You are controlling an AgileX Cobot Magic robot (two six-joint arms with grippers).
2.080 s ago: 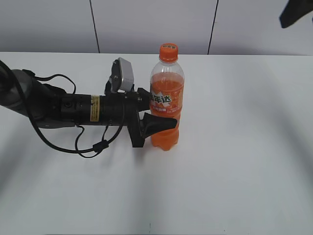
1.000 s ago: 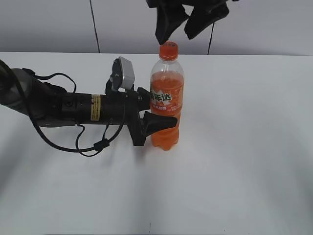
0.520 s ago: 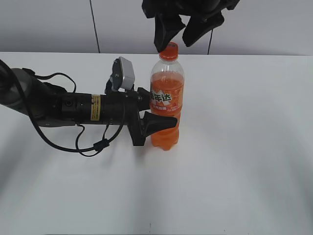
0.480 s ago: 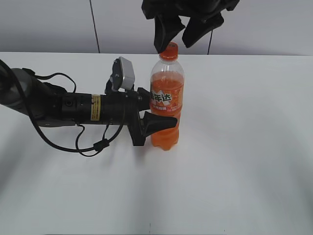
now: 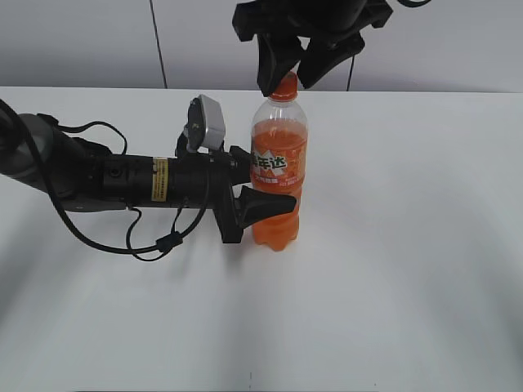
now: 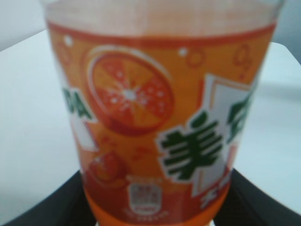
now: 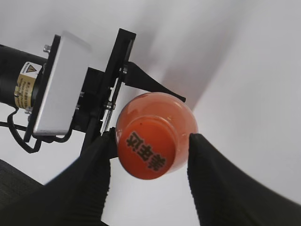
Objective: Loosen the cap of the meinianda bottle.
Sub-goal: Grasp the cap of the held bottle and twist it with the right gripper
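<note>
The meinianda bottle (image 5: pixel 278 167) stands upright on the white table, full of orange soda. My left gripper (image 5: pixel 268 186) comes in level from the left and is shut on the bottle's lower body. In the left wrist view the label (image 6: pixel 155 117) fills the frame between the two black fingers (image 6: pixel 47 207). The orange cap (image 5: pixel 283 88) is on the neck. My right gripper (image 5: pixel 286 80) hangs over it from above, open, with a finger on each side of the cap. The right wrist view shows the cap (image 7: pixel 148 150) from above between the fingers (image 7: pixel 221 183), with a gap on the right side.
The left arm, its cables (image 5: pixel 155 241) and its grey wrist camera box (image 5: pixel 208 122) lie across the table's left half. The white table (image 5: pixel 409 245) ends at a grey panelled wall (image 5: pixel 449 41) behind.
My right gripper has come in from the upper right and moved down over the cap until its fingers straddle it. The left gripper and the bottle have not moved.
</note>
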